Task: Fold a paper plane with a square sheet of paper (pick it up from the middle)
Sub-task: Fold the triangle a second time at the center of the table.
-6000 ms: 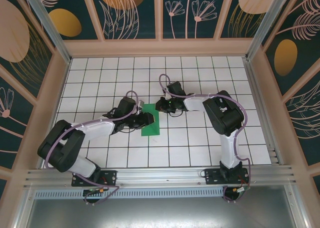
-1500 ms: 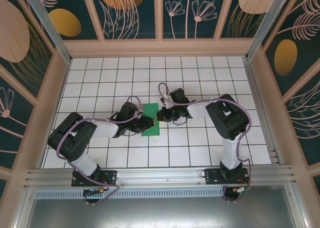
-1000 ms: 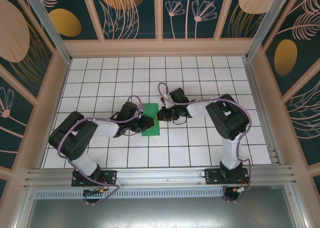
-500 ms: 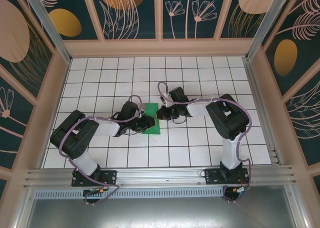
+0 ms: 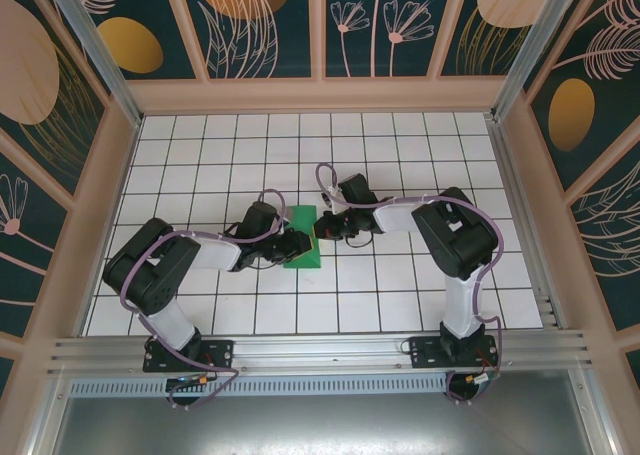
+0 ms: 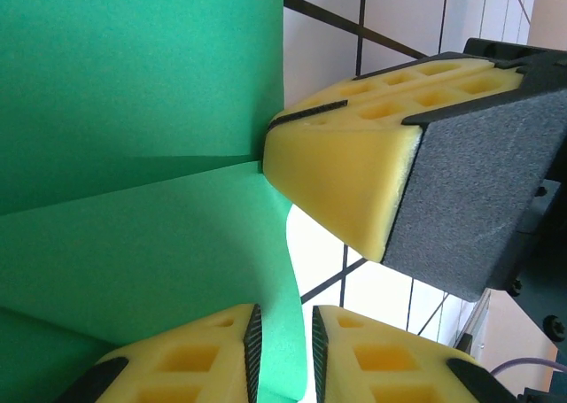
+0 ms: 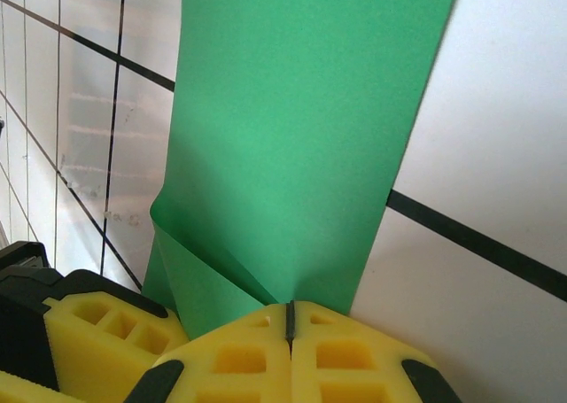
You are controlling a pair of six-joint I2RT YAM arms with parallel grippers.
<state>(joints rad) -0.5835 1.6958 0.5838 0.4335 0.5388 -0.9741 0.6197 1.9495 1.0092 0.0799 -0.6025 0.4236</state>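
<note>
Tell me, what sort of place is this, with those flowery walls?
Probably a small enclosed robot test booth: the left arm and right arm bolted to a metal rail, a white gridded table, painted wall panels all round.

1. We note a white tabletop (image 5: 400, 275) ruled with black grid lines.
2. Dark teal wall panels (image 5: 270, 25) with peach and gold leaf and flower motifs stand on three sides, in pale wooden frames.
3. Aluminium posts (image 5: 95, 45) slant at the back corners.
4. An aluminium rail (image 5: 330, 350) runs along the near edge.
5. We find the light even.
</note>
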